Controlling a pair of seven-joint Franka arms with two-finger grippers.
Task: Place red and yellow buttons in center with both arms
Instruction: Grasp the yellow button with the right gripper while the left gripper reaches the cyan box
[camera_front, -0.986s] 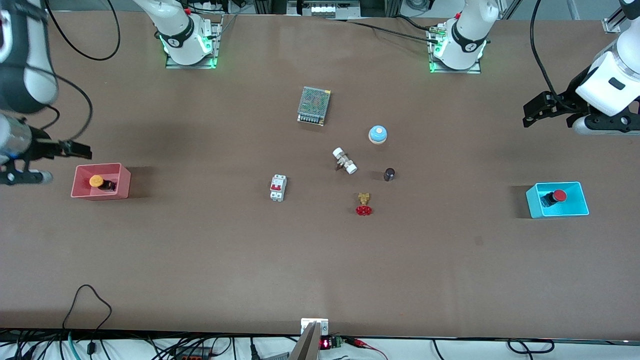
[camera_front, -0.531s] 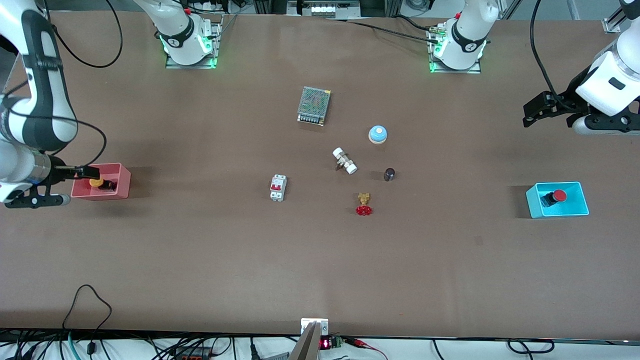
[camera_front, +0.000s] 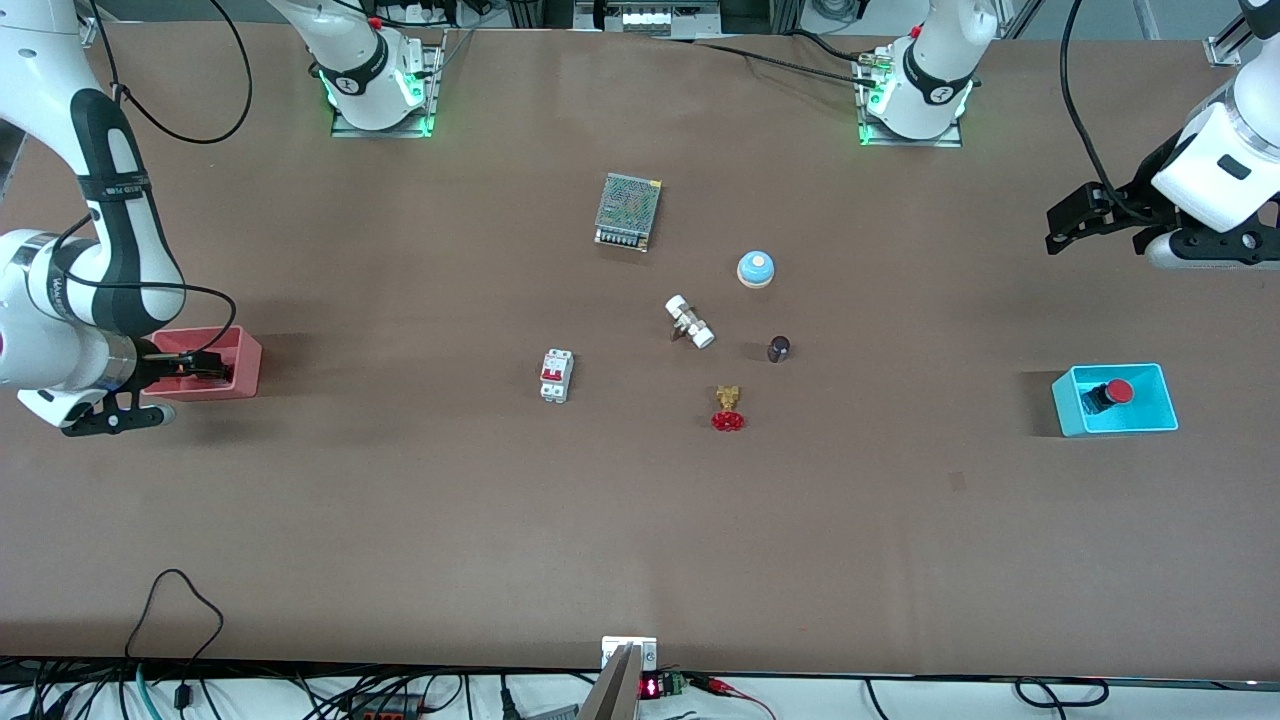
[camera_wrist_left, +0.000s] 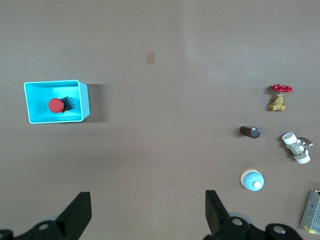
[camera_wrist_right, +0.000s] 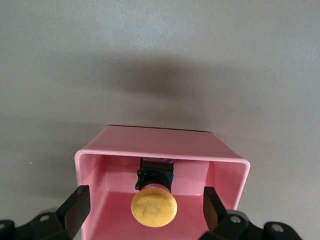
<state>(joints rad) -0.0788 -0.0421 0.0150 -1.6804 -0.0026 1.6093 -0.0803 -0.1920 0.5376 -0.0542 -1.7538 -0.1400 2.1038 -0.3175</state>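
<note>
Yellow button (camera_wrist_right: 153, 209) in pink bin (camera_wrist_right: 160, 147); red button (camera_front: 1117, 391) in blue bin (camera_front: 1158, 420).

— Where do the two buttons sit?

— Each in a bin, at the two ends of the worktop (camera_front: 400, 520): the yellow button (camera_wrist_right: 153, 206) in the bin (camera_front: 243, 362) at the right arm's end, the red button (camera_front: 1117, 391) in the bin (camera_front: 1160, 412) at the left arm's end.

— And the pincers?

— The right pincer (camera_front: 205, 364) is still above its bin, coming down over the button (fingers spread). The left pincer (camera_front: 1062, 228) hangs over bare worktop, fingers spread.

— Between the bins?

— A cluster: the valve (camera_front: 728, 408) nearest the front camera, the dome (camera_front: 756, 268) farther.
</note>
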